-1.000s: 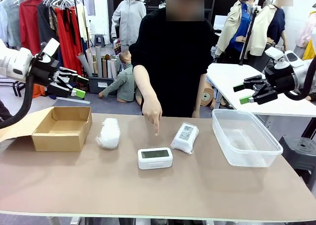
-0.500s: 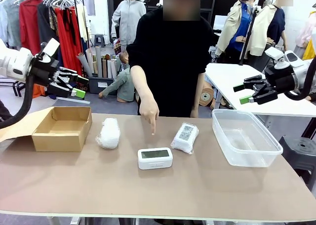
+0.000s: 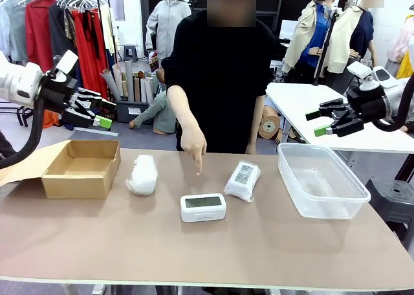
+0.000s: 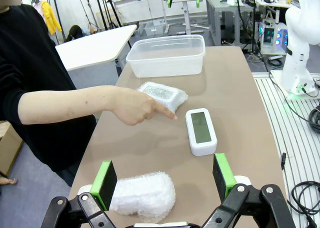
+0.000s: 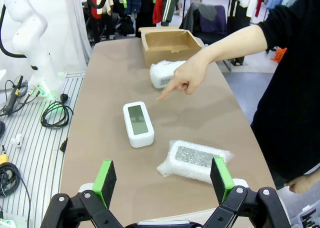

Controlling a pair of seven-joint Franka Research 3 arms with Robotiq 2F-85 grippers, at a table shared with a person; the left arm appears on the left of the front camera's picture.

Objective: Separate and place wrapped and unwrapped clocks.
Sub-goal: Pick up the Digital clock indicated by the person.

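The bare white clock [image 3: 203, 207] with a greyish screen lies at the table's middle, also seen in the left wrist view [image 4: 201, 131] and the right wrist view [image 5: 138, 123]. One bubble-wrap bundle [image 3: 142, 174] lies left of it, beside the box. A second bundle with a code label [image 3: 242, 180] lies to its right. The person's hand [image 3: 193, 144] points a finger down just behind the clock. My left gripper [image 3: 96, 111] hangs open above the table's left end. Off the right end, my right gripper [image 3: 320, 122] is open too. Both hold nothing.
An open cardboard box [image 3: 82, 169] stands at the left end of the table. A clear plastic tub [image 3: 321, 180] stands at the right end. The person stands at the far edge, behind the middle. A white table [image 3: 304, 104] sits behind on the right.
The person's pointing hand has drawn slightly back and to the left. Neither arm has moved, and the clocks lie where they were.
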